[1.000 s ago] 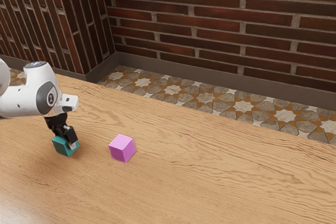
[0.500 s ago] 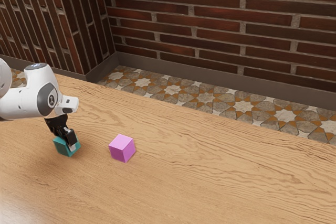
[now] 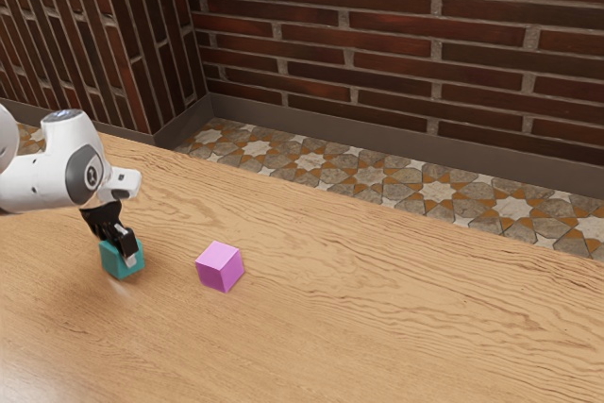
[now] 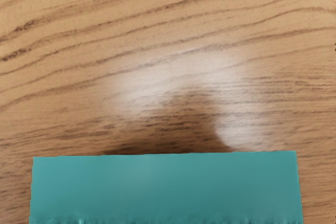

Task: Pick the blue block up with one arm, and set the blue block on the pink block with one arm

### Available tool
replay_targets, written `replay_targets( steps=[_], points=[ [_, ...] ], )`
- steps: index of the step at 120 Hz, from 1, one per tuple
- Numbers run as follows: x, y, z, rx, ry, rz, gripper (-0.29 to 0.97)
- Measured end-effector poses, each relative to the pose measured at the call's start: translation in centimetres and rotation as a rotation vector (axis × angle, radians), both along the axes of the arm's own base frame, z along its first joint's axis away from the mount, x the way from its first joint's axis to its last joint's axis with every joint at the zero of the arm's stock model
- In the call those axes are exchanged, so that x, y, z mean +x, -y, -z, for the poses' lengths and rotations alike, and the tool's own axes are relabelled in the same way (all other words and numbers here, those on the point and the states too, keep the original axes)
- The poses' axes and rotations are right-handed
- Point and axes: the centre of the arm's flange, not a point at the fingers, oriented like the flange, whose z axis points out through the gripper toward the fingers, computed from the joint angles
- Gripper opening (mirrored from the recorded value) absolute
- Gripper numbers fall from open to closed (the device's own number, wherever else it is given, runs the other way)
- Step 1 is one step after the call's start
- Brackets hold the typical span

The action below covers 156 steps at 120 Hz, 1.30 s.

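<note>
At the exterior view's left, gripper [image 3: 121,250] pinches blue block [image 3: 128,261] over table [image 3: 377,309]; pink block [image 3: 219,265] sits near, apart, toward the exterior view's right.

Dark red brick back wall [image 3: 396,35], plus a brick side wall [image 3: 85,35] angling off at the exterior view's left, with a grey baseboard [image 3: 406,143] along both. The floor [image 3: 377,172] is star-patterned tiles in tan and grey. Light wooden surface [image 3: 377,309] up front, pretty evenly lit.
</note>
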Motion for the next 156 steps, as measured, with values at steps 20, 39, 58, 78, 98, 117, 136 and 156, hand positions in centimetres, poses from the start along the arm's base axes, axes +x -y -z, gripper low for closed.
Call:
replay_targets(
  steps=[20, 39, 58, 78, 98, 117, 136, 156],
  points=[
    [0.2, 0.1, -1.5, 0.000, 0.026, 0.003, 0.38],
    [0.7, 1.2, -3.1, -0.004, 0.057, 0.024, 0.37],
    [2.4, 4.6, -6.8, -0.011, 0.132, 0.089, 0.37],
    [3.0, 8.1, -9.2, -0.026, 0.168, 0.124, 0.38],
    [3.5, 11.4, -9.1, -0.048, 0.147, 0.093, 0.38],
    [4.0, 13.7, -9.0, -0.063, 0.137, 0.037, 0.37],
    [4.1, 15.1, -9.0, -0.073, 0.132, -0.025, 0.38],
    [4.3, 16.9, -7.8, -0.075, 0.109, -0.072, 0.38]
  ],
)
